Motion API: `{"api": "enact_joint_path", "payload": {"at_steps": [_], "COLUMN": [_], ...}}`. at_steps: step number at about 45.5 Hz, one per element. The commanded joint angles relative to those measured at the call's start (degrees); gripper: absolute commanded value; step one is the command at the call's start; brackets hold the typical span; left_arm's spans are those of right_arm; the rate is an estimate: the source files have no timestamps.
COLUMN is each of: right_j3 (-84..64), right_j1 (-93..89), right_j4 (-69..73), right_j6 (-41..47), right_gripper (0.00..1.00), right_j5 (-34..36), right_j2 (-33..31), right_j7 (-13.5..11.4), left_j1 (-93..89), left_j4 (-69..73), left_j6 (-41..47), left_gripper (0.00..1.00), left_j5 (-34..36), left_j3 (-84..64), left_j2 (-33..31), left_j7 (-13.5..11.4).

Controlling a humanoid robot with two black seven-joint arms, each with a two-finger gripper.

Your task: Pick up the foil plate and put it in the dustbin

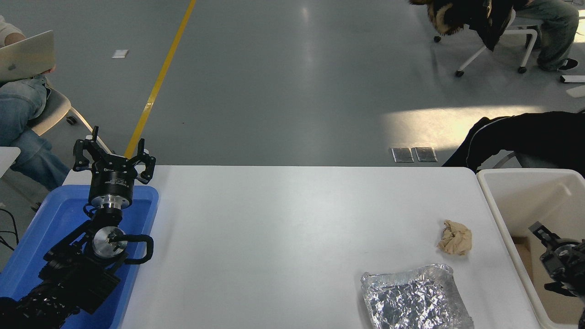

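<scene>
The foil plate (413, 299) at five o'clock is cropped below; the right gripper (555, 251) at four o'clock is indiscernible over the dustbin (491, 194); the left gripper (114, 153) is spread.

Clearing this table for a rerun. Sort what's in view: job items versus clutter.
Job:
- crinkled silver foil plate
- cream rectangular plastic dustbin
- right tool, over the dustbin

Clutter:
- crumpled tan paper wad
- shallow blue plastic tray
- parked left tool

Open white table (274, 228) is left around the foil plate (413, 297). Only the paper wad (455, 237) is found just beyond it. The dustbin (502, 219) rim is met at its right.
</scene>
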Motion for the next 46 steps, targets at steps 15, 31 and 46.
{"api": "enact_joint_path", "payload": {"at_steps": [15, 31, 46], "right_j3": [-0.2, -0.4, -0.4], "right_j1": [-0.4, 2.2, 9.9], "right_j4": [0.0, 0.0, 7.7], "right_j6": [0.0, 0.4, 3.5], "right_gripper": [1.0, 1.0, 1.0], "right_j5": [-0.1, -1.2, -2.1], "right_j2": [0.0, 2.2, -4.5], "right_j7": [0.0, 0.1, 0.7], "left_j1": [0.0, 0.0, 0.0], "left_j4": [0.0, 0.0, 0.0], "left_j6": [0.0, 0.1, 0.0], "left_gripper": [0.99, 0.99, 0.99], "left_j5": [-0.1, -0.1, -0.1], "left_j3": [0.2, 0.2, 0.2], "left_j2": [0.1, 0.1, 0.1], "left_j7": [0.0, 0.0, 0.0]}}
